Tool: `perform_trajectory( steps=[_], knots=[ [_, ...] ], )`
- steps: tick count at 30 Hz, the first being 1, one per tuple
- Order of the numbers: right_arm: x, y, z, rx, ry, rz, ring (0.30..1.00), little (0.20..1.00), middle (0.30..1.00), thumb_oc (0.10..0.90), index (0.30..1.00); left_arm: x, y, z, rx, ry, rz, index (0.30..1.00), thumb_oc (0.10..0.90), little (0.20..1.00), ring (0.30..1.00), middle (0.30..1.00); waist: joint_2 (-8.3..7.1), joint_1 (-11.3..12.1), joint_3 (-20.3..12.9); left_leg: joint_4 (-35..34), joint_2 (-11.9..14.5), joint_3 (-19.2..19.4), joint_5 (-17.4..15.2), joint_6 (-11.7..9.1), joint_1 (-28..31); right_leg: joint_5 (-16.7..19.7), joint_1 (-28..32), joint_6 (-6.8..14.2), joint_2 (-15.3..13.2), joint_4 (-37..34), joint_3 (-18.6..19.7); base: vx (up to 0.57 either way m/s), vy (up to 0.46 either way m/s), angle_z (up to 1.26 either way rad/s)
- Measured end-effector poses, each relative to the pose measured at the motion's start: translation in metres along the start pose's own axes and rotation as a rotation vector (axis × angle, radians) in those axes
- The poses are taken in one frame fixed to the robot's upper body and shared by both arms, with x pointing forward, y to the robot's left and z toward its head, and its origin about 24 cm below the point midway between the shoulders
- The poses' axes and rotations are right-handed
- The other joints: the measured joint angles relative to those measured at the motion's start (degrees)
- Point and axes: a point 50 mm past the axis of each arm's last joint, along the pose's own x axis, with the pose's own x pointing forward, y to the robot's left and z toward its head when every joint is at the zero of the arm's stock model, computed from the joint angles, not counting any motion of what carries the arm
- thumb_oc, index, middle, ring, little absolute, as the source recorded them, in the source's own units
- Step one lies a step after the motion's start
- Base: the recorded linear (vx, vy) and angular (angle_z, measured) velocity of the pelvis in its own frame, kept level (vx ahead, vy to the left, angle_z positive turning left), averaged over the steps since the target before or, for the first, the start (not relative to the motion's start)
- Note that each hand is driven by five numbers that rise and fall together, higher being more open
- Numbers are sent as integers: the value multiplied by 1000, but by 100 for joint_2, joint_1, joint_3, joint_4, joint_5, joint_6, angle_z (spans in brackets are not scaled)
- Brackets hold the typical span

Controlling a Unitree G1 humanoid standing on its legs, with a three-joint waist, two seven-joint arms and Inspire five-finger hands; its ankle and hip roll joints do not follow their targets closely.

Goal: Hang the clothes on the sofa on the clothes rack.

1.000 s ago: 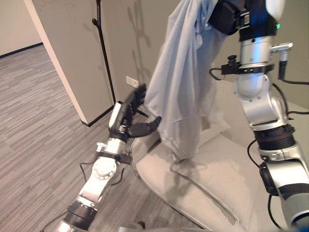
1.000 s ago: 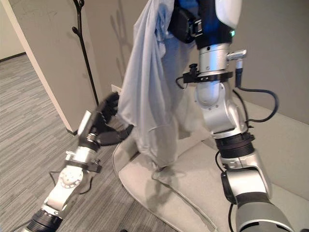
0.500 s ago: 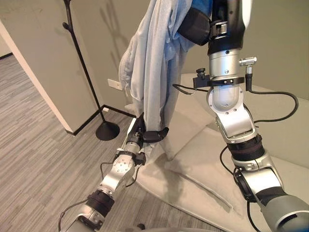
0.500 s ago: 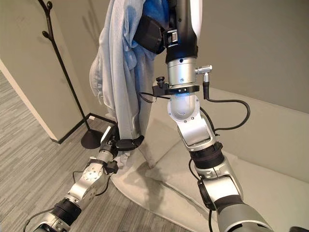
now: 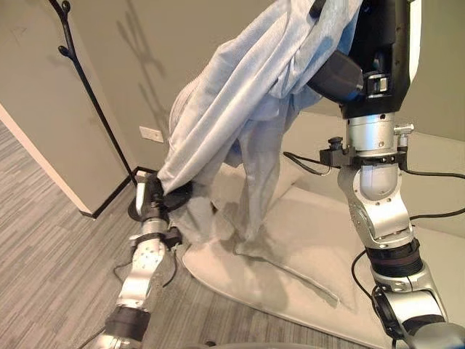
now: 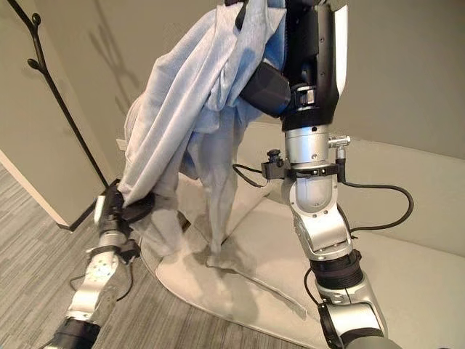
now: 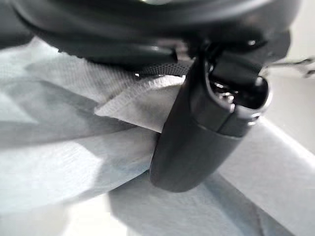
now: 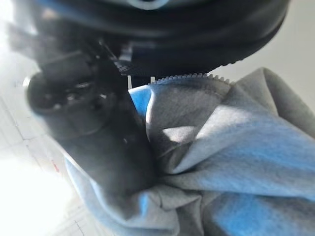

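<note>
Left eye view: grey garment (image 5: pixel 247 94) hangs above the sofa (image 5: pixel 312 247), clothes rack (image 5: pixel 83 80) at 10 o'clock. Left wrist view: left hand (image 7: pixel 197 132) pinches its hem. Right wrist view: right hand (image 8: pixel 98 142) clasps bunched cloth.

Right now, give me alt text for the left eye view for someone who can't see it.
A light grey garment hangs stretched between the robot's raised right hand and its low left hand, which pinches a lower corner. Its bottom trails onto a beige sofa cushion, and a black clothes rack stands by the wall.
</note>
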Motion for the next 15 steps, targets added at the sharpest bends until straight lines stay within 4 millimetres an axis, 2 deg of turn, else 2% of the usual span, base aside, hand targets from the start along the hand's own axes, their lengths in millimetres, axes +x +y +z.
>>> perform_trajectory(
  steps=[3, 4, 5, 6, 7, 8, 9, 11, 12, 13, 14, 15],
  knots=[
    [-21, -5, -2, 35, 40, 29, 300, 300, 300, 400, 300, -8, 38, 19, 58, -99, 135, 300, 400, 300, 300, 300, -7, 86, -5, 5, 0, -82, 18, -14, -195, 1, -156, -3, 7, 6, -72, -150, 20, 12],
    [-32, -10, -7, 41, 84, 31, 300, 300, 300, 400, 300, -10, 53, 27, 82, -136, 204, 300, 400, 300, 300, 300, 2, 197, -2, 39, -9, -185, 26, -22, -361, 0, -244, -1, -6, 24, -181, -139, 52, 41],
    [-40, -15, -11, 27, 115, 29, 300, 300, 300, 400, 300, -11, 61, 33, 86, -162, 239, 300, 400, 300, 300, 300, 9, 271, 12, 44, -20, -276, 67, -53, -462, 6, -289, -1, -15, 30, -298, -211, 183, 99],
    [-55, -23, -16, 3, 174, 13, 300, 300, 300, 400, 300, -9, 66, 39, 77, -203, 284, 300, 400, 300, 300, 300, 7, 259, 52, 46, -51, -510, 117, -178, -646, 1, -315, -50, -93, 30, -662, -92, 132, 109],
    [-60, -26, -19, -9, 201, 15, 300, 300, 300, 400, 300, -9, 68, 42, 82, -224, 306, 300, 400, 300, 300, 300, 11, 299, 96, 59, -46, -547, 94, -222, -728, 5, -325, -86, -141, 29, -798, -111, 197, 129],
    [-67, -27, -21, -14, 227, 22, 300, 300, 300, 400, 300, -8, 70, 48, 93, -258, 316, 300, 400, 300, 300, 300, -78, 304, 216, 288, 34, 29, -188, -224, -912, 8, -336, -212, -273, 29, -1026, 28, 222, 121],
    [-76, -25, -25, -12, 274, 47, 300, 300, 300, 400, 300, -9, 74, 54, 99, -292, 324, 300, 400, 300, 300, 300, -196, 290, 360, 499, 370, 646, -183, -241, -1158, -6, -343, -219, -429, 31, -1213, 49, 210, 97],
    [-86, -18, -30, 21, 323, 89, 300, 300, 300, 400, 300, -18, 84, 52, 112, -292, 356, 300, 400, 300, 300, 300, -178, 448, 414, 512, 919, 714, -140, -336, -1087, -18, -275, -195, -429, 31, -1188, 40, 250, 29],
    [-91, -14, -32, 35, 344, 111, 300, 300, 300, 400, 300, -22, 88, 49, 122, -278, 371, 300, 400, 300, 300, 300, -159, 455, 453, 372, 1157, 710, -123, -342, -960, -36, -184, -145, -449, 31, -1192, -26, 428, 6],
    [-100, -7, -36, 84, 379, 134, 300, 300, 300, 400, 300, -25, 88, 42, 127, -251, 367, 300, 400, 300, 300, 300, -227, 448, 507, 423, 1584, 599, -129, -585, -994, -13, -129, -6, -563, 40, -1227, -57, 416, 11],
    [-105, -3, -38, 123, 399, 132, 300, 300, 300, 400, 300, -25, 88, 40, 127, -250, 365, 300, 400, 300, 300, 300, -259, 429, 536, 566, 1909, 593, -130, -709, -1122, -3, -163, 44, -616, 96, -1242, -51, 433, 8],
    [-107, 3, -41, 156, 414, 143, 300, 300, 300, 400, 300, -23, 86, 39, 124, -248, 358, 300, 400, 300, 300, 300, -246, 423, 604, 632, 2099, 664, -105, -754, -1171, -31, -143, 61, -687, 151, -1276, 13, 447, 11]
  ],
)
